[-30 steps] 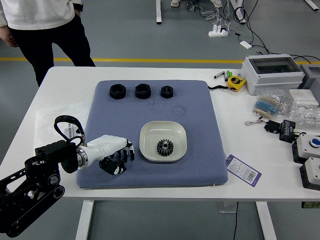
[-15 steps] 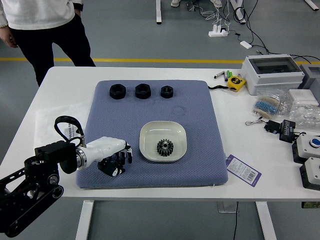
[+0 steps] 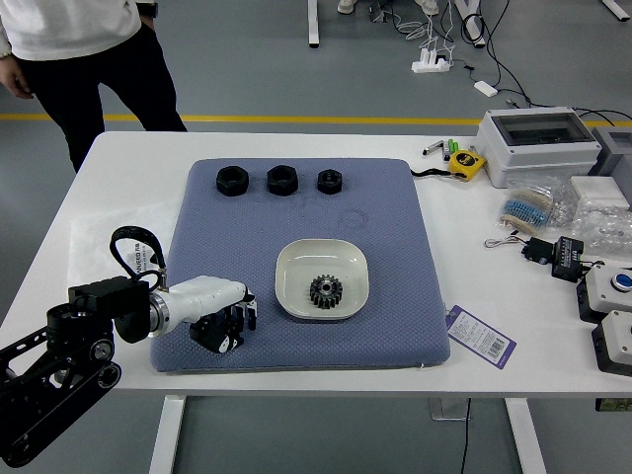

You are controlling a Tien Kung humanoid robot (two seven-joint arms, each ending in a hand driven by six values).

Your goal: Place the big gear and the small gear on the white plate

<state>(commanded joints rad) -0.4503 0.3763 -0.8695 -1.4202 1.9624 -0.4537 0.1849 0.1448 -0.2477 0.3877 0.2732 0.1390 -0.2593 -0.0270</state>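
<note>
Left hand (image 3: 205,299) is over the lower left part of the mat (image 3: 390,212), palm side down, aimed toward frame right. Cannot tell if it's spread, pressed together or pinching something; its underside is hidden. One gear (image 3: 326,290) sits in the white plate (image 3: 321,255), right of frame center, inside the rim, hole facing up. Big or small one? Can't say, nothing to compare with. The other gear can't be made out; might be under or in the left hand, a guess only. Key relation: plate lies to the frame right of the left hand and a bit farther up, near but apart. Gear looks round, no long axis to line up with. Left is the nearer hand, right arm out of view. Likely one gear done, one to go. If the left hand does have the second, next move is sideways toward frame right, up over the plate's near-left rim, then down beside the first. Risk: clipping the rim or bumping the placed gear. Person (image 3: 74,30) at upper left, one hand (image 3: 14,77) hanging, away from the tabletop (image 3: 459,232).
</note>
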